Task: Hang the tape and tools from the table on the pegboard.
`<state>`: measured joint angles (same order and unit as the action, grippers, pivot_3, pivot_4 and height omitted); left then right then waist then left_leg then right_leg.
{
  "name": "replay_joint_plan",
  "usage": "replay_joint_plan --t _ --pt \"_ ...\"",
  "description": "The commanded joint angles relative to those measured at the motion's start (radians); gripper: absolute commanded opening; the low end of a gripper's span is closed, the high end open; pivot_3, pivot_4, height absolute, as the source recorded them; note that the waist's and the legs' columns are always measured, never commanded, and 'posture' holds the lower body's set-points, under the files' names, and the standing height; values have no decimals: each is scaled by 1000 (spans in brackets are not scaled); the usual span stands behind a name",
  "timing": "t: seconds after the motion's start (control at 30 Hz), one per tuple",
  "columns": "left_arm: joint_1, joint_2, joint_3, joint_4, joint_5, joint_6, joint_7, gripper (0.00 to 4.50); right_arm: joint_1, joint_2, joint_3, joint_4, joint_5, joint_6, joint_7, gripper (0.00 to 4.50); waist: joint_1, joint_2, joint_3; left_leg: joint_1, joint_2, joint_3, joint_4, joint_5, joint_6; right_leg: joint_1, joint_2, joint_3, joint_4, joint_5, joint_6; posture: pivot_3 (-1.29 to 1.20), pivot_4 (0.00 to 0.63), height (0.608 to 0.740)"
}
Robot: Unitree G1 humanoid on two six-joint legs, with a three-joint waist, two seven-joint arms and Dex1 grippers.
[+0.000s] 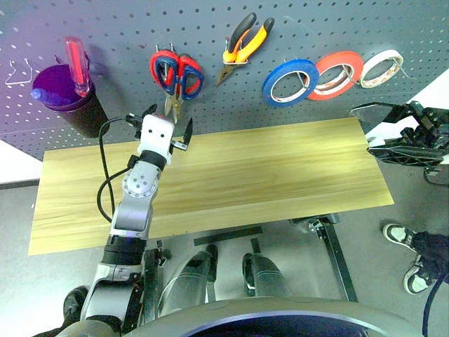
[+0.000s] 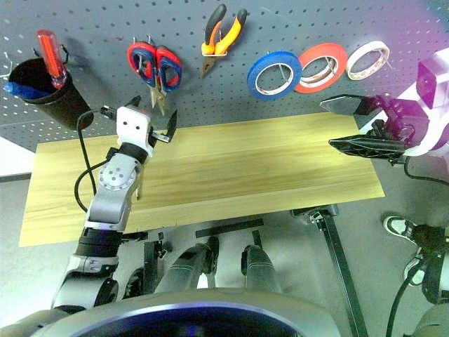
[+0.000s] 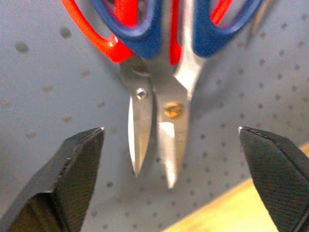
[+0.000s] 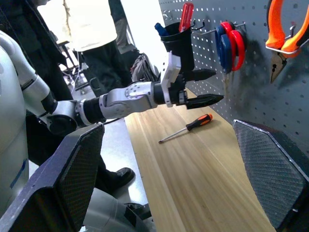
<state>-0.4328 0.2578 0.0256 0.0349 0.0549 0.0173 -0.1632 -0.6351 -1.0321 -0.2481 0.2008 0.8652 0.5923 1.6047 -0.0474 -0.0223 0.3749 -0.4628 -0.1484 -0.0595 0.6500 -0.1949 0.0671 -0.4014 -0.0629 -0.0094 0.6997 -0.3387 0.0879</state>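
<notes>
Blue tape [image 1: 290,81], pliers [image 1: 241,46], blue-handled scissors [image 1: 184,76] hung on pegboard [image 1: 126,28]; small screwdriver [image 4: 186,128] on table [image 1: 280,175]

Two pairs of scissors hang together on the pegboard [image 3: 43,92]: blue-handled scissors [image 3: 176,82] in front, red-handled scissors [image 3: 135,121] behind, blade tips pointing 6 o'clock. Left gripper [image 3: 171,179] fingers spread wide, at 8 and 4 o'clock, touching neither. Table [image 3: 231,212] edge at 5 o'clock.

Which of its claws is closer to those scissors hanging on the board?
The left gripper: it is open just below the scissors on the pegboard. The right gripper is open far off, past the table's right end.
</notes>
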Motion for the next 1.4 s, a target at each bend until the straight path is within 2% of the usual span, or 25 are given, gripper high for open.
replay_joint_plan --t 0.03,0.23,0.37,0.77,1.03,1.4 --pt "69 18 11 -117 -18 2 -27 4480 -9 1 -36 -15 -2 -4 4 4500 0 0 0 0 0 0 0 0 0 0 0 0 0 0 0 -179 321 740" --pt "230 42 15 -283 -26 66 -61 4480 -24 26 -24 -6 -17 -33 10 4500 1 0 0 0 0 1 0 0 0 0 0 0 0 0 0 -153 320 740" --pt "270 51 35 -324 -40 119 -62 4480 -29 39 -18 -10 2 -36 10 4500 6 0 0 0 1 1 1 0 0 0 0 0 0 1 0 -137 318 740" --pt "297 52 131 -265 -89 292 -31 4480 -53 59 35 -18 38 -82 10 4500 5 1 0 0 1 2 1 0 1 -1 -1 0 0 1 1 -119 319 740" --pt "229 4 219 -192 -163 484 39 4480 -45 51 32 -32 44 -63 10 4500 5 0 0 0 1 2 1 -1 1 -1 -1 0 0 1 1 -130 323 740" --pt "20 27 241 78 -176 557 80 4480 -31 54 14 -82 64 -23 10 4500 4 0 0 0 1 3 1 -1 1 -1 -1 0 0 2 1 -147 341 740"
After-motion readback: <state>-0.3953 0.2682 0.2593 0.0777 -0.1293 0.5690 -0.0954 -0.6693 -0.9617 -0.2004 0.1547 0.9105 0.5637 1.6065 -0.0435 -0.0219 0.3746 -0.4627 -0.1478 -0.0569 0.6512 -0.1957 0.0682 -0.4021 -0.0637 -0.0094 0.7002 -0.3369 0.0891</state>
